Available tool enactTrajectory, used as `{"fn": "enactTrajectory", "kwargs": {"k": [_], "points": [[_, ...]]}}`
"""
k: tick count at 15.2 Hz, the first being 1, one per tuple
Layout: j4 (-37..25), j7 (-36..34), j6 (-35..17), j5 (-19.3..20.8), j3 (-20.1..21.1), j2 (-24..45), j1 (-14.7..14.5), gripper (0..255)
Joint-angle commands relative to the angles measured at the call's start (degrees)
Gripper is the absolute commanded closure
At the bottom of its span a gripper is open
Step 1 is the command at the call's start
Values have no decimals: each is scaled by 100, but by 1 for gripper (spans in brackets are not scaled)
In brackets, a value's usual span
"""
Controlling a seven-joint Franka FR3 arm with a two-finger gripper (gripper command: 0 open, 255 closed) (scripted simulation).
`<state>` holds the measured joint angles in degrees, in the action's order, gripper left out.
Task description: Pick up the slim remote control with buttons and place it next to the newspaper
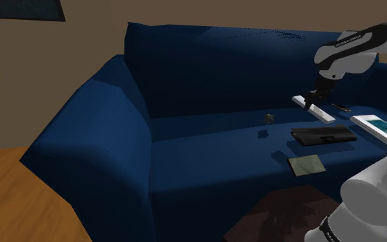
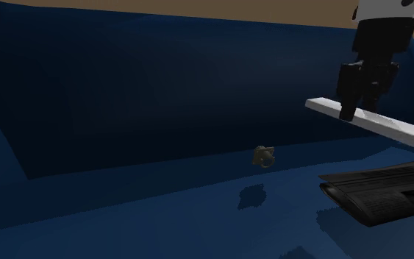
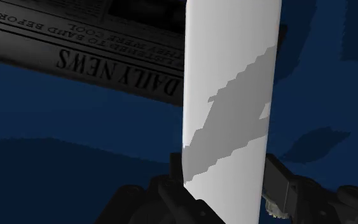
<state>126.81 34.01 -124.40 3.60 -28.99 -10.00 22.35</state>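
My black gripper point(image 1: 315, 102) is shut on a slim white remote point(image 1: 326, 115), drawn plain with no buttons showing. It holds the remote in the air, level, over the dark blue sofa's seat point(image 1: 212, 148), near the backrest. In the second exterior view the fingers point(image 2: 348, 104) clasp the white bar point(image 2: 398, 128) near its middle. The wrist view has the remote point(image 3: 231, 76) running lengthways out from between the two fingers of the gripper point(image 3: 225, 186). A dark folded newspaper point(image 1: 322, 135) lies flat on the seat below and in front of the remote, its masthead point(image 3: 75, 48) legible.
A small grey-green object point(image 1: 269, 118) shows near the seat's middle, its shadow point(image 2: 253, 197) on the cushion. A white-framed teal tablet point(image 1: 384, 128), a greenish card point(image 1: 306, 165) and a small dark item point(image 1: 341, 106) lie on the seat. Wooden floor point(image 1: 6, 199) shows at the shoulder view's left.
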Motion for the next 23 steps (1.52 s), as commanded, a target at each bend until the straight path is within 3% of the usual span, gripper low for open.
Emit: {"fn": "enactTrajectory", "kwargs": {"k": [1, 13, 19, 23], "points": [[2, 262, 42, 25, -155, -57, 113, 255], [-540, 2181, 282, -277, -1302, 300, 713, 255], [-1171, 3367, 501, -870, -1886, 956, 1042, 255], [-1742, 4234, 745, -1473, -2161, 1603, 1426, 255]]}}
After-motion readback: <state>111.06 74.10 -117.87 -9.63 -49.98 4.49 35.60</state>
